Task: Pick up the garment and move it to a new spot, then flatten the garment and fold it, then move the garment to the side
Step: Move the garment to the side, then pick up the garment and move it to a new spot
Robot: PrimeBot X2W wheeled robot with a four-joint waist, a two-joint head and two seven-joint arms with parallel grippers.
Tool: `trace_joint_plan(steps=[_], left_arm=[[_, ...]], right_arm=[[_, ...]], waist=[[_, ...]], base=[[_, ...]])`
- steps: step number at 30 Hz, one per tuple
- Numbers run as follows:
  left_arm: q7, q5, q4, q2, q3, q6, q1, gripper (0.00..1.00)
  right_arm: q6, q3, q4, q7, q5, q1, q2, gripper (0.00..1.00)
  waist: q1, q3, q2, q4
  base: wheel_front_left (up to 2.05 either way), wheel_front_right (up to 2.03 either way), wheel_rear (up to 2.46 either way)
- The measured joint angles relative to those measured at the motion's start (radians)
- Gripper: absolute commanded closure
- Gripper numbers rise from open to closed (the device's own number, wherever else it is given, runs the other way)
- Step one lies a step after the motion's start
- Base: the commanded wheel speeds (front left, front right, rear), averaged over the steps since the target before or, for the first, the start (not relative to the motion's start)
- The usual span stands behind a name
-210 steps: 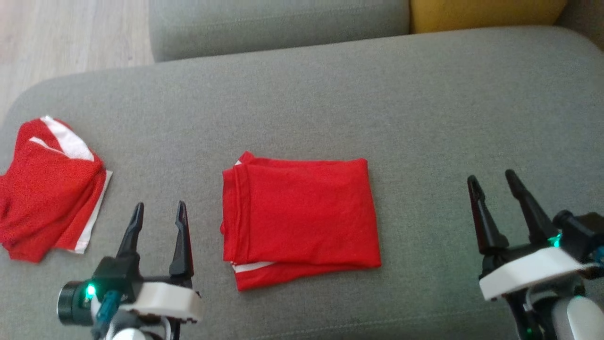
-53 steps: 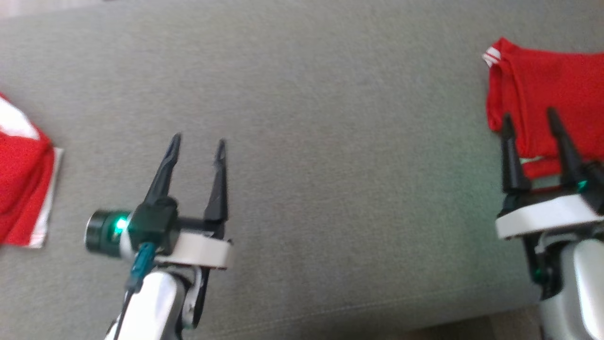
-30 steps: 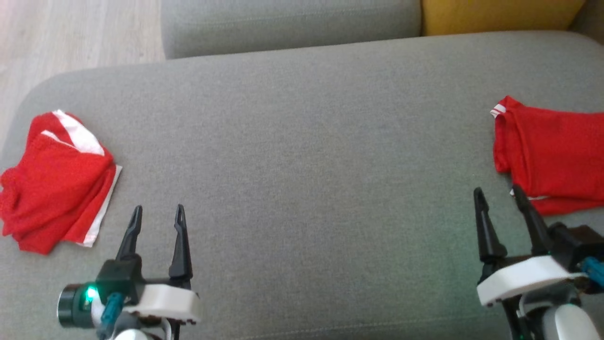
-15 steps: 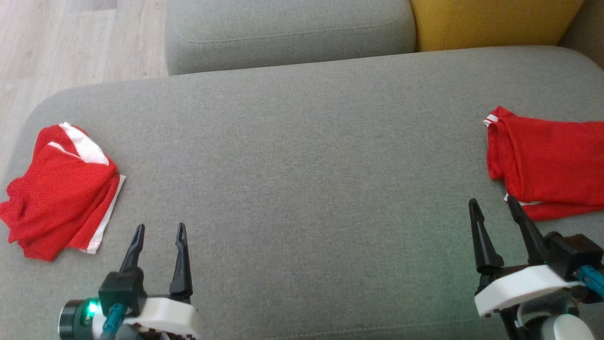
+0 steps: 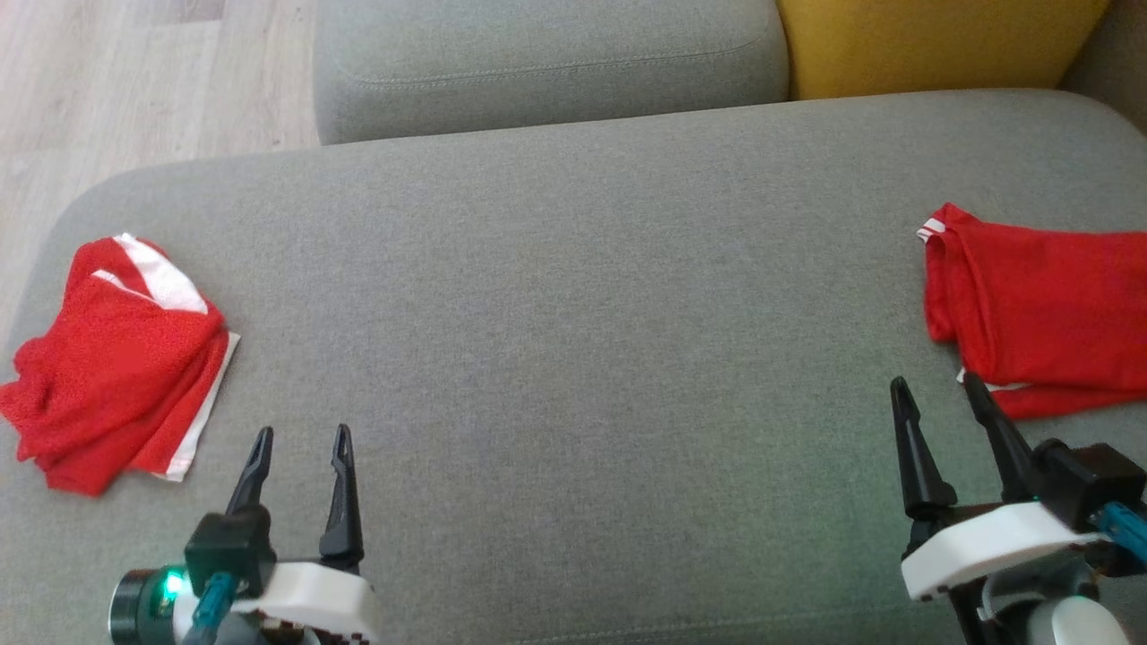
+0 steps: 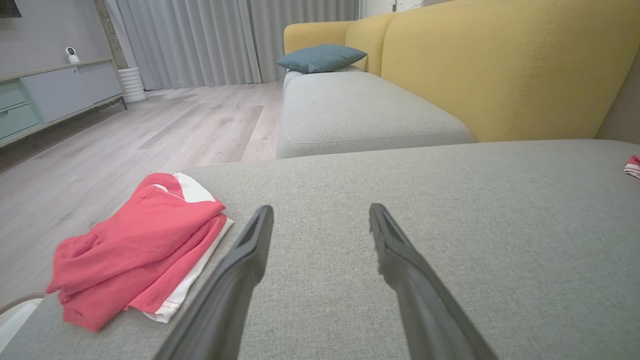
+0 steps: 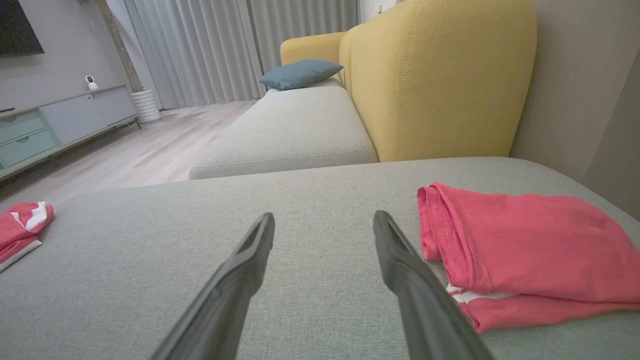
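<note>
A folded red garment (image 5: 1044, 309) lies flat at the right end of the grey cushion (image 5: 573, 358), also seen in the right wrist view as the garment (image 7: 525, 245). My right gripper (image 5: 932, 394) hovers just in front of its near left corner, open and holding nothing; from the wrist, the right gripper (image 7: 324, 220) has bare cushion between its fingers. My left gripper (image 5: 300, 437) stands open near the front left, to the right of a second red and white garment (image 5: 112, 358). The left gripper (image 6: 320, 212) is empty, with that garment (image 6: 137, 245) beside it.
A second grey seat (image 5: 547, 63) and a yellow backrest (image 5: 932, 40) sit behind the cushion. Wooden floor (image 5: 134, 81) lies beyond the cushion's rounded left edge. A blue pillow (image 6: 320, 57) rests far back, and a low cabinet (image 6: 45, 95) stands across the room.
The folded garment, in the middle of the cushion seven seconds ago, now lies at the right end. Both grippers stay open; over the last half second nothing has moved.
</note>
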Motion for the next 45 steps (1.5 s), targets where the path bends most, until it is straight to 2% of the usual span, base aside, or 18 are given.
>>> trace_joint_plan(steps=[7, 13, 29, 34, 40, 45], left_arm=[[0.0, 0.0, 0.001, 0.0, -0.003, 0.0, -0.004, 0.0], [-0.01, 0.0, 0.004, 0.0, -0.005, -0.005, -0.034, 0.0], [-0.035, -0.008, 0.05, -0.009, 0.003, -0.034, -0.136, 0.0], [-0.036, -0.008, 0.057, -0.009, 0.018, -0.044, -0.141, 0.0], [-0.036, -0.006, 0.052, -0.022, 0.04, -0.059, -0.162, 0.0], [-0.037, 0.004, 0.063, -0.051, 0.064, -0.072, -0.249, 0.0]], right_arm=[[0.0, -0.005, -0.006, 0.003, 0.0, 0.0, 0.001, 0.0], [0.0, -0.002, -0.03, 0.012, 0.0, 0.0, 0.001, 0.0], [0.0, 0.022, -0.103, 0.045, -0.002, -0.004, 0.0, 0.0], [0.0, 0.027, -0.117, 0.058, -0.002, -0.005, 0.0, 0.0], [0.0, 0.028, -0.139, 0.071, -0.011, -0.01, -0.001, 0.0], [0.0, 0.026, -0.168, 0.096, -0.01, -0.059, -0.017, 0.0]], waist=[[0.0, 0.003, 0.0, 0.018], [0.0, 0.017, 0.0, 0.065], [0.0, 0.052, 0.0, 0.318], [0.0, 0.058, 0.0, 0.376], [0.0, 0.093, 0.0, 0.395], [0.0, 0.155, 0.0, 0.391]], base=[[0.0, 0.0, 0.0], [0.0, 0.0, 0.0], [0.0, 0.0, 0.0], [0.0, 0.0, 0.0], [0.0, 0.0, 0.0], [0.0, 0.0, 0.0]])
